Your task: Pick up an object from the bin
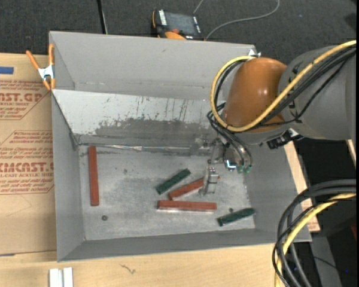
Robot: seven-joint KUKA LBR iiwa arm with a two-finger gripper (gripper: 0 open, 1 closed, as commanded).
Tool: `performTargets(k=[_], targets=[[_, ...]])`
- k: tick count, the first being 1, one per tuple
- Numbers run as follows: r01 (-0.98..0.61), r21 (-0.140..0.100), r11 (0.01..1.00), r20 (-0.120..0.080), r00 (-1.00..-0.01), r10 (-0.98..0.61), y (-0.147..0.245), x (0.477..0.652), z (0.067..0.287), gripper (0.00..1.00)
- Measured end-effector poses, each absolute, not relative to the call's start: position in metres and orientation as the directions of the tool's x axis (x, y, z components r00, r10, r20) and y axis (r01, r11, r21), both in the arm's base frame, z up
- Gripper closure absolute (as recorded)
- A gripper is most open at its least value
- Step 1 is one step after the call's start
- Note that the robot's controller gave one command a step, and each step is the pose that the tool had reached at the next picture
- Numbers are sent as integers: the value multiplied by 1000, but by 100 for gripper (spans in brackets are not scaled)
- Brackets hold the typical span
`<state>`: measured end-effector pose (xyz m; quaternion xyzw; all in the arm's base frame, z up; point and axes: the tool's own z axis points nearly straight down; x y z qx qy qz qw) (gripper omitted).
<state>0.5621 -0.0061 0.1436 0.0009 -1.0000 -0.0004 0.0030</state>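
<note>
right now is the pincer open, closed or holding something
pincer: cannot be told; it is low over the right end of a short red-brown stick mid-bin

A lone stick (pixel 93 176) lay along the bin's (pixel 66 178) left wall, well apart from four clustered sticks (pixel 186 205) at right, the gripper (pixel 210 183) over their middle.

Robot arm (pixel 329 94) from the right, orange wrist cover (pixel 257 91), tool (pixel 211 183) pointing down
</note>
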Motion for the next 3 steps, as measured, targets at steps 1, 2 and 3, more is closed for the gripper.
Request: performTargets(k=[1,2,3], targets=[[-7,2,1000,6,-1000,-7,36,555,66,0],[-4,1,1000,2,-1000,-4,34,558,74,100],[-18,1,1000,-11,-1000,-18,26,558,218,100]])
